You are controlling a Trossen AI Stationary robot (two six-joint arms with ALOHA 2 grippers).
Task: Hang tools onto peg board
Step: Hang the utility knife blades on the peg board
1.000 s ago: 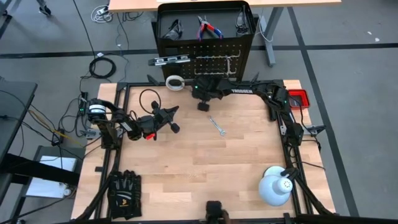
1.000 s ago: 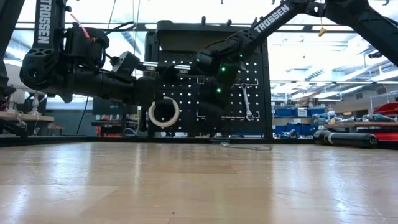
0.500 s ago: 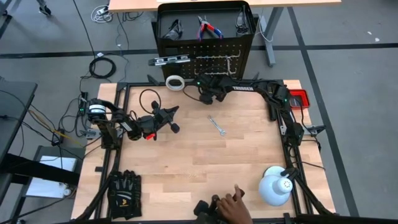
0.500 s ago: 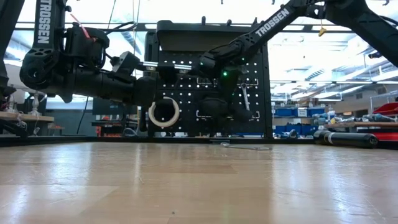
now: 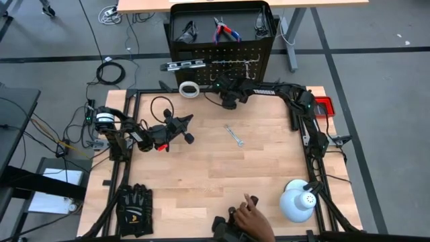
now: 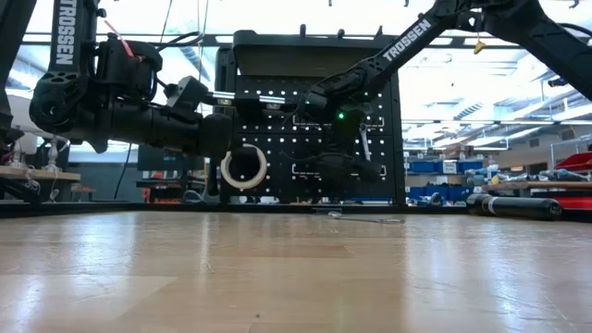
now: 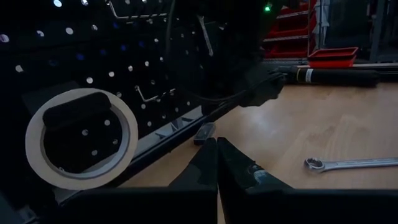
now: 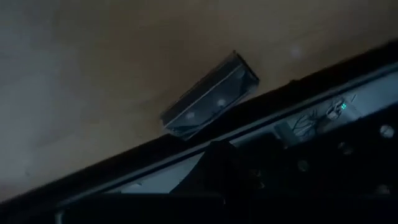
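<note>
Wooden table with one wrench unhung; right pincer empty, pinched shut at twelve o'clock by peg board; next, probably reopening for that wrench.

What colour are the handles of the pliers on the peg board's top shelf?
Red, with some blue near the ends; the pliers show best in the high view.

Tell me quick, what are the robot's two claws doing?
Left gripper: shut, holding nothing, over the table.
Right gripper: shut, empty, by the peg board.
</note>
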